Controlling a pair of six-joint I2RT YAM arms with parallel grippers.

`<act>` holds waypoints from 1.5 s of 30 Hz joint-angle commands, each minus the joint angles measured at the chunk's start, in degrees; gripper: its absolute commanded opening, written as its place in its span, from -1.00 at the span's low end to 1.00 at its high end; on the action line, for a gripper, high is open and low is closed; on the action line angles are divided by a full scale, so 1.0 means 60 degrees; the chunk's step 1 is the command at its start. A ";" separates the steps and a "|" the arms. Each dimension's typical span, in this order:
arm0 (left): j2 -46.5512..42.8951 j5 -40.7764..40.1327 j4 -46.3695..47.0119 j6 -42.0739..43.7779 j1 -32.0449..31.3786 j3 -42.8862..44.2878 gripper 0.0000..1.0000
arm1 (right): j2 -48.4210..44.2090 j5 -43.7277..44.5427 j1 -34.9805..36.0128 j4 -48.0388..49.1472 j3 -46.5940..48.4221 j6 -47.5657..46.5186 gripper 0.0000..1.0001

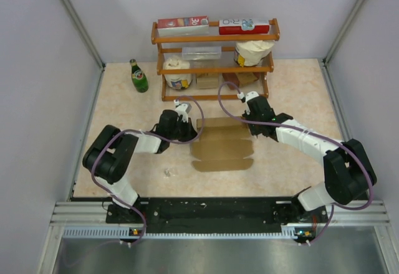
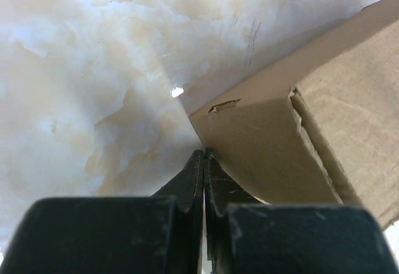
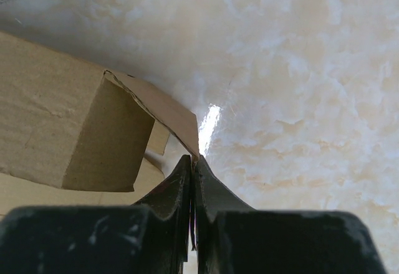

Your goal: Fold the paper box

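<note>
claws (image 2: 204, 155) (image 3: 192, 162) pinching paper box (image 2: 299, 137) corners

Plain pale grey walls (image 1: 37, 99) enclose a beige marbled worktop (image 1: 293, 93). A three-tier wooden shelf (image 1: 215, 37) stands against the back wall. Even light leaves small glare spots (image 2: 177, 91) on the worktop.

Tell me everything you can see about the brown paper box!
The paper box is plain brown cardboard, a cut sheet with flaps, lying mostly flat on the table between the arms. Its far side flaps are bent up. The left claw and right claw, both shut, seem to pinch its far corners.
</note>
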 commanded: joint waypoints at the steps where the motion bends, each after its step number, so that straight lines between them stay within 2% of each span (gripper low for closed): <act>1: -0.0679 -0.0477 -0.0752 0.0196 -0.0252 0.0174 -1.00 | -0.0031 -0.0676 0.0036 0.0670 0.0224 -0.0096 -1.00; 12: -0.4091 -0.3100 -0.2277 -0.0214 -0.0223 -0.0720 -1.00 | -0.0236 -0.0221 0.0036 0.0801 -0.0026 -0.0404 -1.00; 14: -0.4648 -0.3101 -0.2308 -0.0156 -0.0208 -0.0734 -1.00 | -0.0207 -0.0221 0.0022 0.0816 -0.0011 -0.0404 -1.00; 20: -0.5777 -0.1917 -0.1167 -0.0229 -0.0208 -0.1144 -1.00 | 0.0013 -0.0265 0.0036 0.0816 0.0019 -0.0345 -1.00; 30: -0.4740 -0.0231 0.0051 -0.0111 -0.0194 -0.1086 -1.00 | 0.0233 -0.0411 0.0007 0.0874 0.0077 -0.0257 -1.00; 45: -0.3318 -0.0157 0.0109 0.0181 -0.0194 -0.0573 -1.00 | 0.0438 -0.0601 -0.0052 0.0860 0.0092 -0.0228 -1.00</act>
